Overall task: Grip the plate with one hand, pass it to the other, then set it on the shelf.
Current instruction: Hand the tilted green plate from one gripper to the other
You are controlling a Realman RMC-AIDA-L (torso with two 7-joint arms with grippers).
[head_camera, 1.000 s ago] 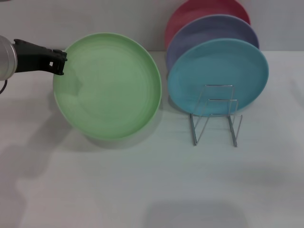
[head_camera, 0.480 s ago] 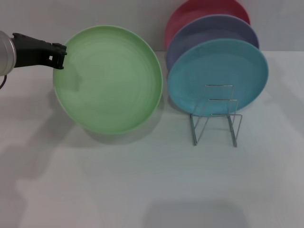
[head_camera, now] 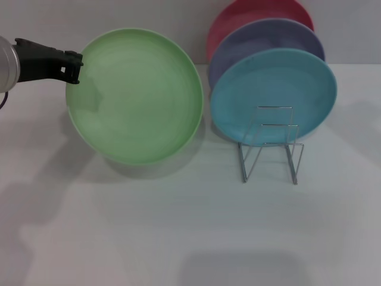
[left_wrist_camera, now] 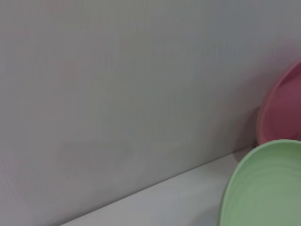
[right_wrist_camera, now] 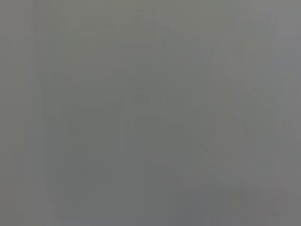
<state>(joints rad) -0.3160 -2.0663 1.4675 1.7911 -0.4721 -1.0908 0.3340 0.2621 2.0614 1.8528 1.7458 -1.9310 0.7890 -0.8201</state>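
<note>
We hold the plate [head_camera: 137,98] by its left rim with our left gripper [head_camera: 72,67], whose slim black fingers are clamped on the edge; the plate hangs clear of the white table [head_camera: 178,226], tilted up so its green face looks towards the head camera. The left wrist view catches only a slice of that same green rim, with the red plate [left_wrist_camera: 284,113] behind it against the wall.

The relation that matters for the handover is simple: the plate extends from the closed jaws towards our right, so its free rim is the far edge, close beside the turquoise plate [head_camera: 274,95] and the lavender plate [head_camera: 268,39] that lean in the shelf [head_camera: 271,143]. The right gripper is not in the head view, and its wrist camera shows only plain grey, so we cannot say where it is (or how its fingers stand). Our judgement is that it has to come in at that free right rim, where room is tight beside the leaning plates. The wire shelf holds them and is empty only at its front, a little lower and further right than the plate.

Against the frame a second ago, the plate sits higher and its lower edge is a little further off the table; the gripper has risen with it, and the other plates and the shelf have not moved.
</note>
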